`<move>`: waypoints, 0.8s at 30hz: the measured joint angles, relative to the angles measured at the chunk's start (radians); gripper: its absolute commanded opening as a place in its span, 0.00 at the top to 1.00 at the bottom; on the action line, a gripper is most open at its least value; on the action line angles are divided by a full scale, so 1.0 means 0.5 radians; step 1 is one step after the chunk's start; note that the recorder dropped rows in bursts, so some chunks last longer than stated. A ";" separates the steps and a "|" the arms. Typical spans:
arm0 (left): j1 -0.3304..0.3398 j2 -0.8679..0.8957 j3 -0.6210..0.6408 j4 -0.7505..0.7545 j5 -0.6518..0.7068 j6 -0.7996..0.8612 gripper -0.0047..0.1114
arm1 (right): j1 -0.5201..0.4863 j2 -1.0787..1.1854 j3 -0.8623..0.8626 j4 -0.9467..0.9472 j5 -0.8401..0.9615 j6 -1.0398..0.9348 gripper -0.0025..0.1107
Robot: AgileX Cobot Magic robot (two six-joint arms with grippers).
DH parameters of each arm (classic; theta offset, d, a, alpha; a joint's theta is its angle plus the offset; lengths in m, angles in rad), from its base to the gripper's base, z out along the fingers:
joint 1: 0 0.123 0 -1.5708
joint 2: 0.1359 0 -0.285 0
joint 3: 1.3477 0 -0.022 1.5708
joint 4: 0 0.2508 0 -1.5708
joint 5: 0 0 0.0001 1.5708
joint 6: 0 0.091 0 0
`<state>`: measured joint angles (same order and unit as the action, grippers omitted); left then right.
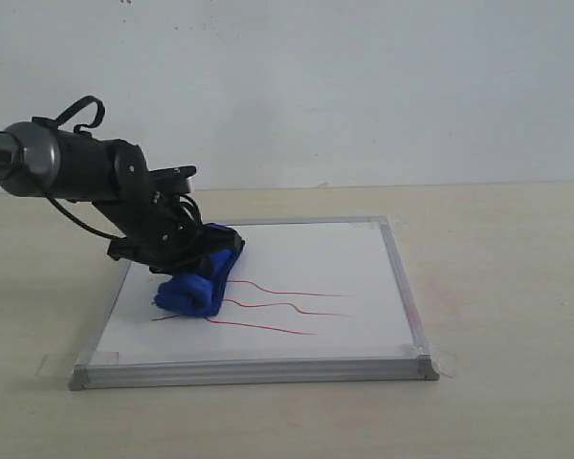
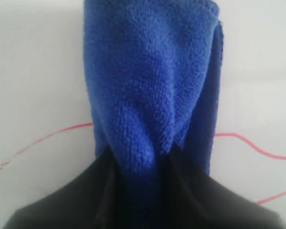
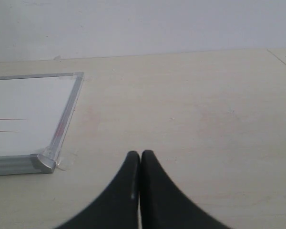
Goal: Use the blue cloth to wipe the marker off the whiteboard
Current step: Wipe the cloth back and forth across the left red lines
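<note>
Royal-blue rolled microfibre cloth (image 1: 199, 279) is clamped in the left fingers (image 2: 86, 200) on the silver-framed whiteboard (image 1: 316, 258), covering one end of three wavy red marker lines (image 1: 287, 293). Bare board is left open rightwards. The right fingers (image 3: 124, 191) are pressed together above the beige desk (image 1: 497, 287), beyond the frame.

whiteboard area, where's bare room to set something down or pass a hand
Bare whiteboard lies between the marker lines and the far frame. The table right of the frame is open too. Crowded: the board's left, where the left gripper holds the blue cloth.
</note>
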<state>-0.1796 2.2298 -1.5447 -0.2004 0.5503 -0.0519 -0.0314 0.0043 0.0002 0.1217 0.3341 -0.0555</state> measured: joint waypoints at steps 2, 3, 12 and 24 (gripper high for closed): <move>0.026 0.003 -0.019 0.036 0.016 -0.078 0.93 | 0.000 0.000 0.000 0.000 0.000 0.000 0.98; 0.044 0.007 -0.029 0.045 0.025 -0.117 0.93 | 0.000 0.000 0.000 0.000 0.000 0.000 0.98; 0.384 0.025 -0.105 0.114 0.095 -0.345 0.93 | 0.000 0.000 0.000 0.000 0.000 0.000 0.98; 0.159 0.046 -0.108 -0.080 0.014 -0.201 0.93 | 0.000 0.000 0.000 0.000 0.000 0.000 0.98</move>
<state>-0.0999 2.2526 -1.5986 -0.2405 0.5572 -0.1525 -0.0314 0.0043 0.0002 0.1217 0.3341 -0.0555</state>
